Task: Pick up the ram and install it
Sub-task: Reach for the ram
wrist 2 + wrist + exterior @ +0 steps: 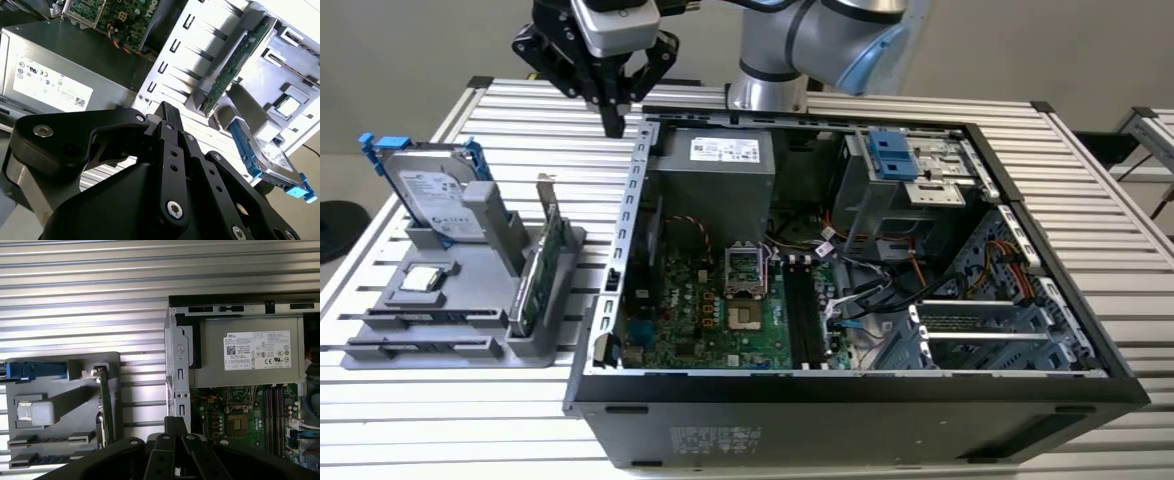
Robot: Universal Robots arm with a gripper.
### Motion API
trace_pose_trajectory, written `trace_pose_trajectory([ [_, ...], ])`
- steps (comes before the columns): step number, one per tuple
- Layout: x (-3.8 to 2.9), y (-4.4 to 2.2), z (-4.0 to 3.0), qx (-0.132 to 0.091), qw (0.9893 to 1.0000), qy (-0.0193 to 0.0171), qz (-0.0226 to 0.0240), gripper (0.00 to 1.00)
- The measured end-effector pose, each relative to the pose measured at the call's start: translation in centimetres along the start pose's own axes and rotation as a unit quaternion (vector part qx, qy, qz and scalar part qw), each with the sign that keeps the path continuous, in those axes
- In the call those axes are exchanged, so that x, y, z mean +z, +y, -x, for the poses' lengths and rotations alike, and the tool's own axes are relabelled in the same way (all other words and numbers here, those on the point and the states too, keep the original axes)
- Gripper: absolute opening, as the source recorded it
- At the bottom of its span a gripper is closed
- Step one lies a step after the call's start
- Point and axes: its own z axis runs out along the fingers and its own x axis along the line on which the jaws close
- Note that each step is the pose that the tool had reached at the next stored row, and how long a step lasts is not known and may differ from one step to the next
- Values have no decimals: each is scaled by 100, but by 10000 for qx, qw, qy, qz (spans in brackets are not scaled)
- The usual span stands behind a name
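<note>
The case [854, 385] lies nearest, its far corner near the claw [611, 128], pressed together and empty; card [540, 262] and drive [434, 195] stand racked across bare table [507, 110].

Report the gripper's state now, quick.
Gripper: shut, holding nothing, over the table beside the computer case.

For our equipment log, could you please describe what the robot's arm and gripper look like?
The arm is silver-grey tubing with rounded joints and a light blue cap. The gripper is matte black, with jointed linkages, silver screws and narrow tapering fingers.
</note>
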Motion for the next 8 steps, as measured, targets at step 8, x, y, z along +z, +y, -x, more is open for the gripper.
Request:
trace_pose_trajectory([
  [8, -2, -6, -80, 0, 10000, 0, 0, 0],
])
